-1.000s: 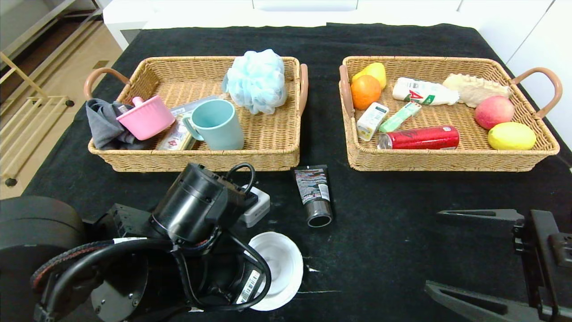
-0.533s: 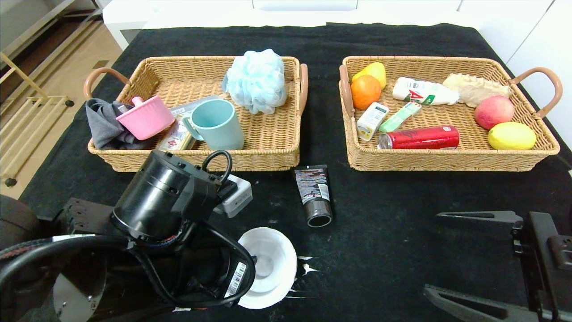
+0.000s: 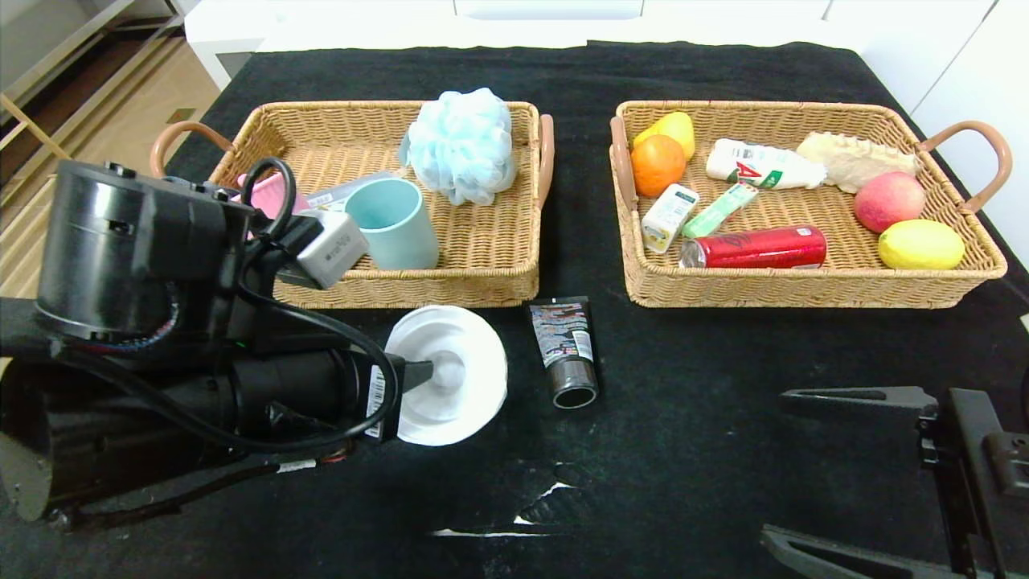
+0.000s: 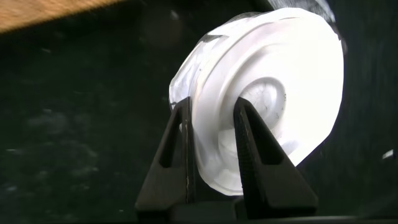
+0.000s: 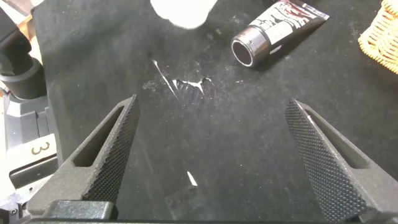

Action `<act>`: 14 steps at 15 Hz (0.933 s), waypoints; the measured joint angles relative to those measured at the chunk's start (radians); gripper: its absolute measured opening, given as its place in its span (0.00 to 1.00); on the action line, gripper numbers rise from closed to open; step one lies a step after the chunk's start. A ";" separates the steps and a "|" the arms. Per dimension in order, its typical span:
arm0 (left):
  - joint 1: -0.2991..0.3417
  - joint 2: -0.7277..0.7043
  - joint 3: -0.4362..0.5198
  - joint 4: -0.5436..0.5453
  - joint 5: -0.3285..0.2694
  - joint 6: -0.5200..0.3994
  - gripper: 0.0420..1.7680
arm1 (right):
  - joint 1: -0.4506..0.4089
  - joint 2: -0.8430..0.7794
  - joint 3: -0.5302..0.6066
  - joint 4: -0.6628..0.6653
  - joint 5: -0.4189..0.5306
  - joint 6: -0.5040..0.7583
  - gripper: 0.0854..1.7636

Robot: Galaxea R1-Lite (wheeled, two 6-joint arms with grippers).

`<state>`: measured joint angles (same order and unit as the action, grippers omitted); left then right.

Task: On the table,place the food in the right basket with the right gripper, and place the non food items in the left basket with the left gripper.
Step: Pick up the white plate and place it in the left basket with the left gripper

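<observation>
My left gripper (image 3: 424, 375) is shut on the round white ridged disc (image 3: 454, 371), holding it on edge above the table (image 3: 683, 450), just in front of the left basket (image 3: 482, 277). In the left wrist view both fingers (image 4: 249, 124) pinch the disc's rim (image 4: 292, 68). The black tube (image 3: 565, 350) lies on the cloth between the baskets. The pink pot (image 3: 269, 191) is mostly hidden behind my left arm. Red can (image 3: 756, 247), carton (image 3: 667, 217) and candy stick (image 3: 719, 211) lie in the right basket (image 3: 804, 293). My right gripper (image 3: 776, 465) hangs open at the near right, with nothing between its fingers.
A teal mug (image 3: 394, 221) and a blue bath puff (image 3: 462, 145) sit in the left basket. An orange (image 3: 657, 165), apple (image 3: 888, 201), lemon (image 3: 920, 244) and white bottle (image 3: 764, 165) share the right basket. White scuffs (image 3: 555, 490) mark the cloth.
My left arm has lifted the white disc off the cloth and carried it away from me, towards the left basket. The right arm has stayed still.
</observation>
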<state>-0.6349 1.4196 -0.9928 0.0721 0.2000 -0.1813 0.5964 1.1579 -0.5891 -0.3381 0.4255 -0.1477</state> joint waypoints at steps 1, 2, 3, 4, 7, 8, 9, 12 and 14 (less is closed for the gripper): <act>0.018 -0.013 -0.006 -0.004 0.000 0.001 0.26 | 0.003 0.000 0.001 0.000 0.000 0.000 0.97; 0.032 -0.026 -0.009 -0.005 0.000 0.001 0.26 | 0.004 0.001 0.001 0.000 0.000 0.000 0.97; 0.047 -0.039 -0.010 -0.005 -0.001 0.001 0.26 | 0.006 0.001 0.002 0.000 0.000 0.000 0.97; 0.063 -0.050 -0.011 -0.006 -0.002 0.001 0.26 | 0.006 0.001 0.002 0.000 0.000 -0.001 0.97; 0.115 -0.078 -0.026 -0.006 -0.027 0.000 0.26 | 0.009 0.001 0.003 0.000 0.000 -0.001 0.97; 0.131 -0.086 -0.040 -0.006 -0.034 -0.002 0.26 | 0.011 0.001 0.003 0.000 -0.001 -0.001 0.97; 0.143 -0.090 -0.055 -0.005 -0.036 -0.003 0.26 | 0.011 0.000 0.003 0.000 -0.002 -0.001 0.97; 0.197 -0.093 -0.119 -0.005 -0.037 -0.003 0.26 | 0.012 -0.002 0.003 0.000 -0.002 -0.001 0.97; 0.233 -0.089 -0.159 -0.005 -0.054 -0.003 0.26 | 0.013 -0.005 0.003 0.000 -0.002 -0.001 0.97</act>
<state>-0.4021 1.3302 -1.1517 0.0672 0.1462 -0.1847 0.6089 1.1526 -0.5864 -0.3385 0.4236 -0.1491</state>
